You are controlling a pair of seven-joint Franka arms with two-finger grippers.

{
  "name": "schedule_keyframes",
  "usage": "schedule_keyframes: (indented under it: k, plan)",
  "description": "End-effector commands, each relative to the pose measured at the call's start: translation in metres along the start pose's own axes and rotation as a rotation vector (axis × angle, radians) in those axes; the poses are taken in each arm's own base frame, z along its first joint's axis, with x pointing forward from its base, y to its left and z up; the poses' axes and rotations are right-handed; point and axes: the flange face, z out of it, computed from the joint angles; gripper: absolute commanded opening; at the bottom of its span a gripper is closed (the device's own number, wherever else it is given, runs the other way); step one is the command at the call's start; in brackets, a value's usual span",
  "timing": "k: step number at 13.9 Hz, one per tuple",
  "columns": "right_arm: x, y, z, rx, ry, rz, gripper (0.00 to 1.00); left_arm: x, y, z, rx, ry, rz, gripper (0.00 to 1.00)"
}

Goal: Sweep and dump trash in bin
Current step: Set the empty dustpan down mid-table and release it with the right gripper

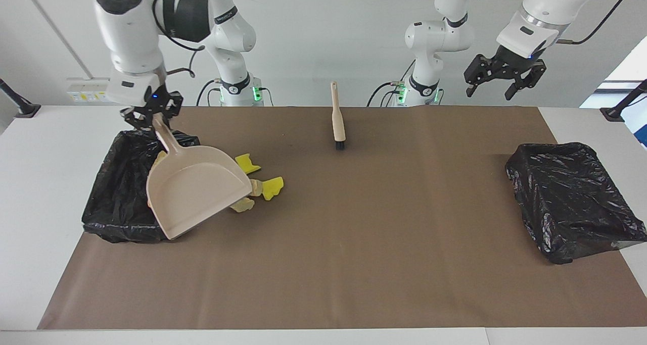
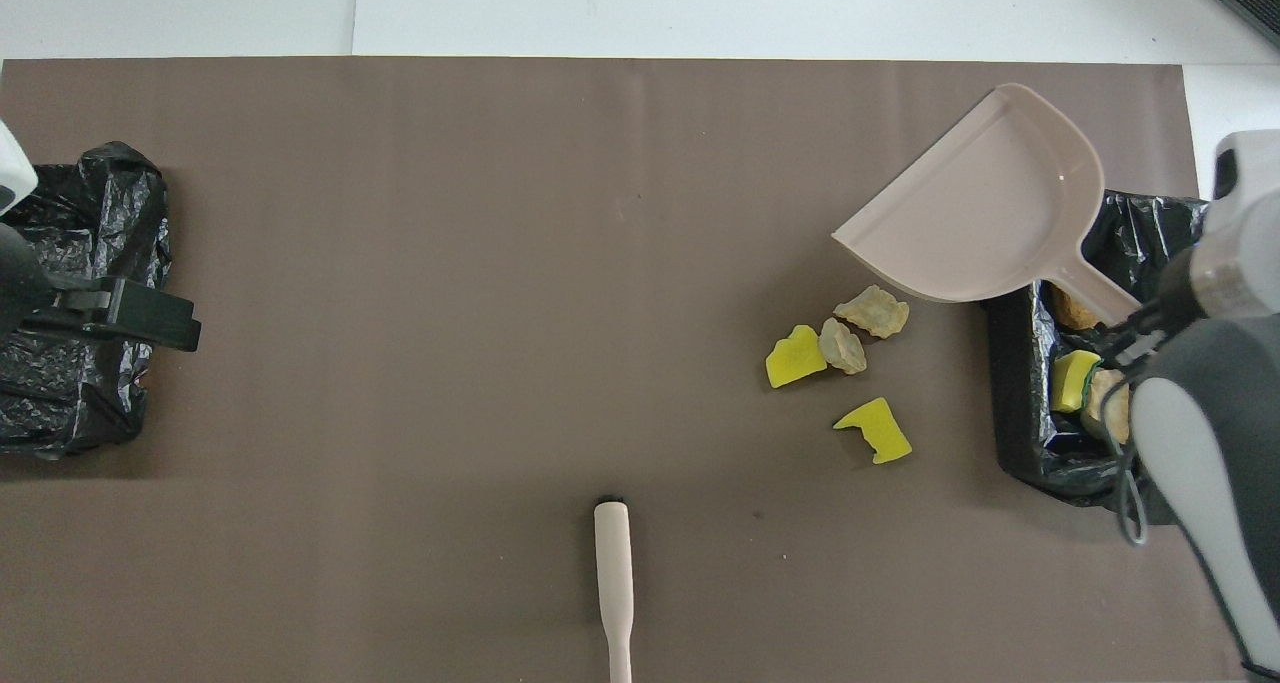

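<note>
Over the trash-side bin (image 1: 119,203), my right gripper (image 1: 151,116) clenches the dustpan (image 1: 194,193) handle, left gripper (image 1: 500,75) released; next, lower it beside four scraps (image 2: 845,348).

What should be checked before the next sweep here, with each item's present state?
1. Right end effector shut on the dustpan handle: ok.
2. Dustpan empty: ok.
3. Dustpan set down on the mat: not ok; it hangs tilted over the scraps on the mat.
4. All trash in the trash bin: not ok; four scraps lie on the mat beside it.
5. Brush picked up: not ok; it lies on the mat, untouched.
6. Left end effector open and free for the brush: ok; it hangs raised, holding nothing.
</note>
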Motion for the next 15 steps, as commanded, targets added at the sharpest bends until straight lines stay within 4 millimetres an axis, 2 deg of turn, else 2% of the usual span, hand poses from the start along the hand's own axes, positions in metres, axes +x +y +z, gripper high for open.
schedule_keyframes:
  k: [1, 3, 4, 5, 6, 7, 9, 10, 11, 13, 15]
  plan:
    - [0.067, -0.08, 0.019, 0.058, 0.018, 0.271, 0.0, 0.0, -0.006, -0.007, 0.02, -0.013, 0.006, 1.0]
    - [0.116, -0.137, 0.04, 0.132, 0.029, 0.453, 0.0, 0.001, -0.007, -0.006, 0.019, -0.016, 0.005, 1.0]
    - [0.136, -0.156, 0.043, 0.204, 0.049, 0.566, 0.0, 0.001, -0.007, -0.005, 0.018, -0.016, 0.005, 1.0]
    - [0.154, -0.185, 0.046, 0.247, 0.051, 0.62, 0.0, 0.001, -0.006, -0.005, 0.018, -0.018, 0.018, 1.0]
    - [0.174, -0.225, 0.05, 0.263, 0.06, 0.659, 0.0, 0.001, -0.006, -0.006, 0.02, -0.017, 0.05, 1.0]
    - [0.19, -0.253, 0.057, 0.284, 0.06, 0.696, 0.0, 0.0, -0.006, -0.006, 0.02, -0.016, 0.076, 1.0]
    - [0.209, -0.289, 0.074, 0.295, 0.077, 0.7, 0.0, -0.001, -0.006, -0.006, 0.026, -0.017, 0.08, 1.0]
    - [0.217, -0.327, 0.082, 0.273, 0.115, 0.644, 0.0, -0.003, -0.004, -0.004, 0.026, -0.022, 0.083, 1.0]
    - [0.222, -0.342, 0.092, 0.274, 0.131, 0.657, 0.0, -0.005, -0.002, -0.002, 0.027, -0.028, 0.087, 1.0]
    - [0.224, -0.334, 0.097, 0.275, 0.134, 0.674, 0.0, -0.007, -0.002, -0.001, 0.026, -0.031, 0.087, 1.0]
    - [0.222, -0.345, 0.114, 0.274, 0.124, 0.667, 0.0, -0.006, -0.003, -0.002, 0.024, -0.022, 0.073, 1.0]
